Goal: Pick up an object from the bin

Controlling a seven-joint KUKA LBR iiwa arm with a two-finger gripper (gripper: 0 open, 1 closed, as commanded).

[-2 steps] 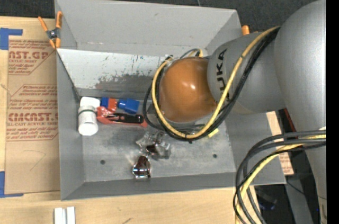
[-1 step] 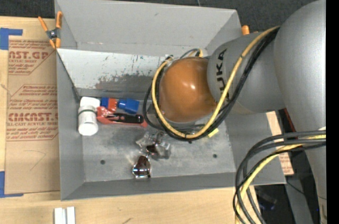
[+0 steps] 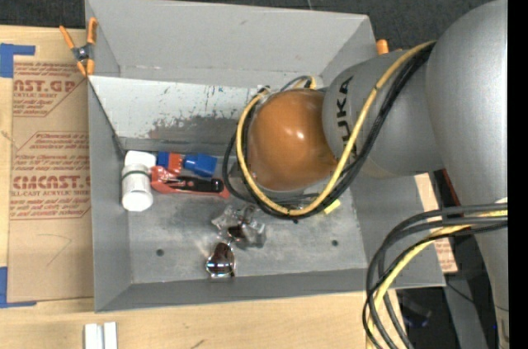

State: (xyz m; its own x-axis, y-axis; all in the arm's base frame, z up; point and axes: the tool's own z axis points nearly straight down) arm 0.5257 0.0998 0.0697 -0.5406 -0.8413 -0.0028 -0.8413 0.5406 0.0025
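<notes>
Landmark: white bottle (image 3: 137, 182), lying on the floor of the grey bin (image 3: 165, 34).

Just right of the bottle, close against it: red, blue and black tool (image 3: 188, 173), lying flat, black part pointing away from the bottle.

Further right of the bottle, above the floor: orange wrist cover (image 3: 285, 141), ringed by yellow and black cables (image 3: 247, 120), on the grey arm.

Right of the bottle and a little nearer the front wall, jutting from under the cover's lower edge: grey metal cluster, read as the pincer (image 3: 239, 227). Released or clenched: cannot tell, tip too cluttered. Nothing seen to be gripped.

Right of the bottle, nearer still to the front wall: small shiny dark object (image 3: 220, 261), glinting, kind unclear. Nearest loose thing to the pincer. Lies just beside the pincer's tip, on the front-wall side, low on the floor. Touching or narrowly apart: cannot tell. Well apart from the bottle and the tool.
</notes>
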